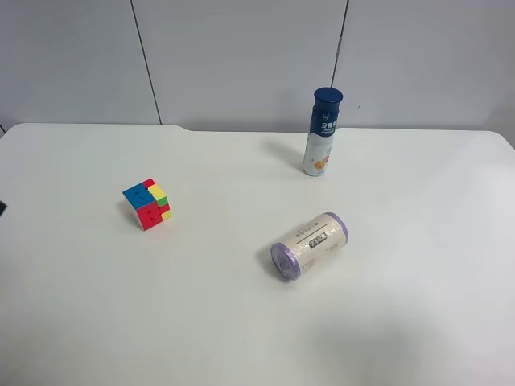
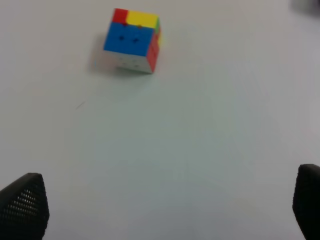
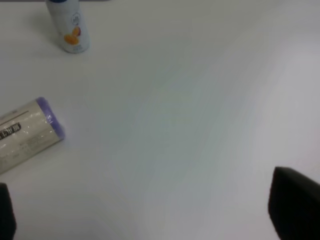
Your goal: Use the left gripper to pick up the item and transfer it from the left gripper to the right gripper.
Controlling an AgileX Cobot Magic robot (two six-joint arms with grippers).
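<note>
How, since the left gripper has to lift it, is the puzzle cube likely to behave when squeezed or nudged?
The puzzle cube looks like hard plastic, so it is probably stiff under a squeeze. Its flat faces suggest it would slide rather than roll if nudged. Being small, it is likely light, though smooth sides might slip.

The puzzle cube (image 1: pixel 147 204) is sitting alone toward the table (image 1: pixel 72 322) edge at the exterior high view's left, bare surface lying all round it. The roll (image 1: pixel 310 245), mid-table, and the bottle (image 1: pixel 323 133), near the far edge, are sitting well clear of it.
</note>
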